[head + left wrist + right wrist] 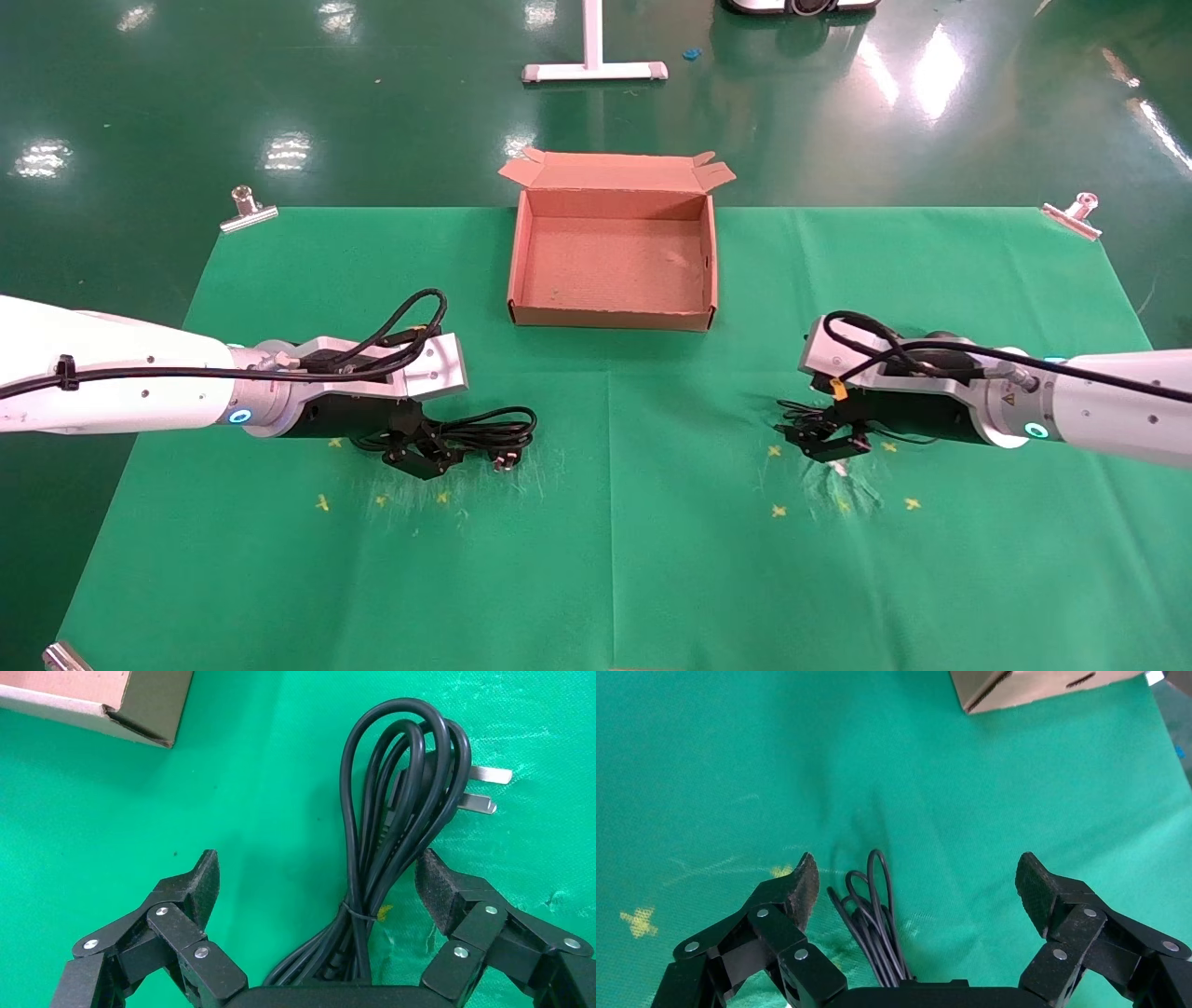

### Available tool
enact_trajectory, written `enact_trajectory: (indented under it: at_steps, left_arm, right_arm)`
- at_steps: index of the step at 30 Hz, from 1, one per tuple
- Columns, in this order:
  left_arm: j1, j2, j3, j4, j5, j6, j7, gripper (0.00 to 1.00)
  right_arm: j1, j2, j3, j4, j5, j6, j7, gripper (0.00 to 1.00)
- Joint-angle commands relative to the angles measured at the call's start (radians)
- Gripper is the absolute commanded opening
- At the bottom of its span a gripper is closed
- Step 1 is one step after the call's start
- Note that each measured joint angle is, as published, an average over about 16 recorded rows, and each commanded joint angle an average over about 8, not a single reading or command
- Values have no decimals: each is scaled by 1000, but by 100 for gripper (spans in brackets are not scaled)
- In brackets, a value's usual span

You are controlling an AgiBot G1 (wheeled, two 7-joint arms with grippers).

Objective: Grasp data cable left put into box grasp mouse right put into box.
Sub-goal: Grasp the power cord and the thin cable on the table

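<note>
The brown box [615, 321] sits on the green cloth [605, 559] with nothing inside, out past both grippers. The left gripper [320, 881] is spread wide, and the data cable [393, 811] lies between its fingers, not squeezed. The right gripper [916, 885] is spread wide too, with thin black cord [870, 917] between its fingers. The mouse itself is hidden.

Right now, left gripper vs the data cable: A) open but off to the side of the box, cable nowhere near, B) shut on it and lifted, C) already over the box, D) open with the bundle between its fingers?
D: the left wrist view shows the left gripper open, its fingers spread either side of the data cable lying on the green cloth, not yet clamped.
</note>
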Motion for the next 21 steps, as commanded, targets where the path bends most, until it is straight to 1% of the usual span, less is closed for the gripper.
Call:
enact_trajectory:
  at_steps: [1, 7, 14, 15, 16, 17, 18, 21]
  left_arm:
    - [0, 0, 0, 0, 0, 0, 0, 100]
    - [0, 0, 0, 0, 0, 0, 0, 100]
    - [0, 0, 0, 0, 0, 0, 0, 100]
    - [0, 0, 0, 0, 0, 0, 0, 95]
    - [0, 0, 0, 0, 0, 0, 0, 87]
    - [0, 0, 0, 0, 0, 0, 0, 74]
    - [0, 0, 0, 0, 0, 0, 0, 62]
    - [0, 0, 0, 1, 0, 0, 0, 24]
  right_arm:
    - [2, -2, 1, -23, 3, 2, -8, 100]
    - [7, -2, 4, -68, 14, 2, -39, 100]
    - [3, -5, 11, -108, 21, 23, -63, 100]
    - [2, -7, 12, -113, 22, 28, -65, 100]
    - [2, -8, 13, -117, 22, 32, -66, 100]
    - [1, -9, 15, -122, 23, 37, -66, 100]
    - [0, -10, 18, -127, 24, 45, -65, 92]
    - [-3, -12, 28, -137, 32, 64, -62, 55]
